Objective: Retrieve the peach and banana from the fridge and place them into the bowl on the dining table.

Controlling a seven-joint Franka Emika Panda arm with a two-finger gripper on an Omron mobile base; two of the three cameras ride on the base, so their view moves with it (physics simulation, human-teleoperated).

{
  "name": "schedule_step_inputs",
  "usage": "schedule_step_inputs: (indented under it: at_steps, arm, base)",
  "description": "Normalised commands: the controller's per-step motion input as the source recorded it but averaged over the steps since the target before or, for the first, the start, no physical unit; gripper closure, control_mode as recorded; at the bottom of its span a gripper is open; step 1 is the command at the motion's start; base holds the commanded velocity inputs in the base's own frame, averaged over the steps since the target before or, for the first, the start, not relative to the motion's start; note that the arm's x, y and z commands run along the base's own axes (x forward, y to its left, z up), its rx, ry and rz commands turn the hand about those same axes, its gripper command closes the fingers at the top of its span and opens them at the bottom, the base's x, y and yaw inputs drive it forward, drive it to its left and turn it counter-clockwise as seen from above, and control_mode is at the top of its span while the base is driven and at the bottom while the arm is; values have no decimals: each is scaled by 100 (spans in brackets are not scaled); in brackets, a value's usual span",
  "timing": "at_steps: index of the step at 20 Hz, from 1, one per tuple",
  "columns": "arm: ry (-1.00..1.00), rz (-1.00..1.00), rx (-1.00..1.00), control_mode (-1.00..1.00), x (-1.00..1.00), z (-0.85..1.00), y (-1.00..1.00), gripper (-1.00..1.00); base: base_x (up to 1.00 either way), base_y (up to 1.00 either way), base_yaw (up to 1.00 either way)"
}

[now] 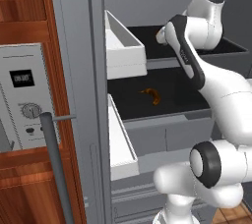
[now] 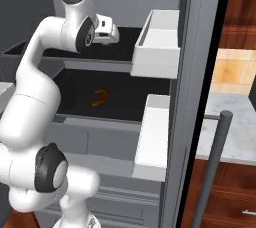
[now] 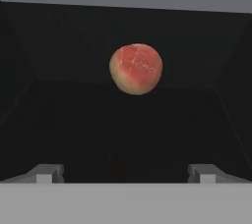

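While jaws spread, peach [image 3: 136, 69] ahead, apart; banana [image 1: 152, 95] on lower fridge [image 1: 78, 70] shelf.

Open black shelf [image 3: 123, 134] of the fridge [image 1: 78, 70] between spread fingertips [image 3: 47, 173] and peach [image 3: 136, 69], nothing in the way; white door bins [image 1: 123, 46] flanking the shelf's left edge, banana [image 1: 151, 95] alone mid-shelf below

Built-in microwave [image 1: 27, 98] with dial at left, reddish-brown wood cabinets [image 1: 22, 2]
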Motion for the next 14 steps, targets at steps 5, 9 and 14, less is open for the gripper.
schedule_step_inputs:
  at_steps: [5, 9, 14]
  arm:
    - [0, 0, 0, -100, 52, -2, 0, -100]
    - [0, 0, 0, -100, 58, -15, 0, -100]
    - [0, 0, 0, -100, 54, -17, 0, -100]
  base:
    - [0, 0, 0]
    - [0, 0, 0]
    - [0, 0, 0]
